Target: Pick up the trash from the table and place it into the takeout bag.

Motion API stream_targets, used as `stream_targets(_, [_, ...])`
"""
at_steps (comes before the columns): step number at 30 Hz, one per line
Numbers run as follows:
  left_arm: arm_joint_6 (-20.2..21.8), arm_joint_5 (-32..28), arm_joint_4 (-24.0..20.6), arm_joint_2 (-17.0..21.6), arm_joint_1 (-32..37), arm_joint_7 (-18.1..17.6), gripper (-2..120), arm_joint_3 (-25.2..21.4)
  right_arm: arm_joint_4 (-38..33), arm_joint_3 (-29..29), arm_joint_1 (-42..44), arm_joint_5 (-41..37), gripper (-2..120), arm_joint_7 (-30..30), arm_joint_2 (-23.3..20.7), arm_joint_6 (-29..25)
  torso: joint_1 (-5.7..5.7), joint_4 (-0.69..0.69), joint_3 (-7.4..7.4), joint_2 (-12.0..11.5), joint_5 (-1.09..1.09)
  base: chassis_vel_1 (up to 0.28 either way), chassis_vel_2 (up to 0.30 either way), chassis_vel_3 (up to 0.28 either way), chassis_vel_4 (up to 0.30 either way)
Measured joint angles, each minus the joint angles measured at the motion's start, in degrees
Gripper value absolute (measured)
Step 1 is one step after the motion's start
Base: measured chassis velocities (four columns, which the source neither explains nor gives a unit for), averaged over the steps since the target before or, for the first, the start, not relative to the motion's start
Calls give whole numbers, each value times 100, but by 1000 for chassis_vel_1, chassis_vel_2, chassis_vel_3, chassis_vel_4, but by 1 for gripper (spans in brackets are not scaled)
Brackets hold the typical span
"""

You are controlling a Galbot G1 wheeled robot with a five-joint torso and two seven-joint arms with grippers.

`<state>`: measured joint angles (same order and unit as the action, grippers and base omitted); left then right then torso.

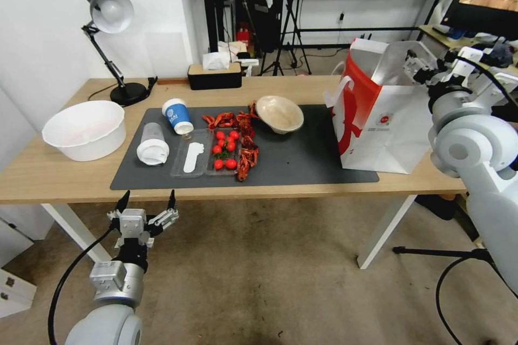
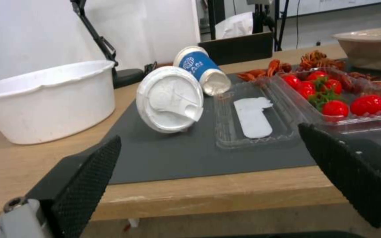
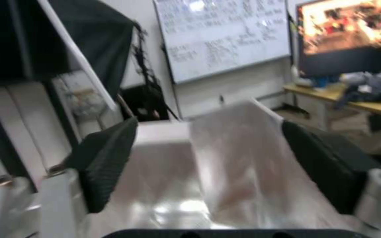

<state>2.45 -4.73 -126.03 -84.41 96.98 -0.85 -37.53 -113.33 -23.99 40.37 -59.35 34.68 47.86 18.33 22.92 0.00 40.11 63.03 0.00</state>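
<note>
Well, foil-lined paper takeout bag (image 1: 386, 124), ribbed right gripper (image 3: 206, 165) fingers apart above.

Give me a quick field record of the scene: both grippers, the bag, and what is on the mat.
left gripper: open, low in front of the table edge, holding nothing
right gripper: open, over the takeout bag mouth
takeout bag: upright at the mat's right end
on the mat: clear lidded cup and blue-white paper cup, both on their sides; beige bowl, tilted; tomato tray
</note>
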Motion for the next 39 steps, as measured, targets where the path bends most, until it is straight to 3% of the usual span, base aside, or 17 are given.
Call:
stream_targets(3, [0, 0, 7, 2, -4, 0, 100, -1, -56, -11, -9, -41, 96, -383, -13, -369, 0, 1, 0, 0, -1, 0, 0, 0, 0])
stream_targets(5, [1, -2, 21, 7, -12, 0, 100, -4, -322, -37, 76, -189, 99, -1107, -58, -907, 0, 0, 0, 0, -1, 0, 0, 0, 0])
stream_targets(10, [4, -6, 41, 9, -30, 0, 100, -6, -828, -81, 465, -278, 100, -2176, -140, -1342, 0, 0, -1, 0, -1, 0, 0, 0, 0])
stream_targets(12, [4, -9, 42, 9, -32, 0, 100, -6, -896, -90, 545, -273, 100, -2299, -148, -1373, 0, 0, -1, 0, -2, 0, 0, 0, 0])
stream_targets(14, [5, -21, 52, 14, -42, 0, 100, -9, -1214, -101, 1012, -85, 100, -2819, -169, -1526, 0, 1, -1, 0, -1, 0, 0, 0, 0])
stream_targets(16, [5, -24, 55, 16, -44, -1, 100, -10, -1278, -101, 1136, 3, 100, -2927, -169, -1545, 0, 0, -1, 0, -1, 0, 0, 0, 0])
stream_targets(19, [7, -35, 68, 18, -63, -1, 100, -15, -1619, -40, 1875, 842, 100, -3356, -73, -1615, 0, -1, -1, 0, 0, 0, 0, 0, 0])
stream_targets(28, [15, -49, 82, 32, -69, -2, 100, -16, -1909, 101, 3183, 2693, 100, -3543, 236, -1780, -1, 1, -1, 0, -1, 0, 0, 0, 0])
stream_targets(31, [15, -49, 82, 32, -69, -2, 100, -16, -1912, 106, 3221, 2743, 100, -3542, 246, -1790, 0, 0, 0, 0, -1, 0, 0, 0, 0])
stream_targets(39, [7, -76, 95, 51, -69, -4, 100, -23, -1859, 224, 4602, 4320, 100, -2677, 836, -2087, -1, -1, -1, 0, -1, 0, 0, 0, 0])
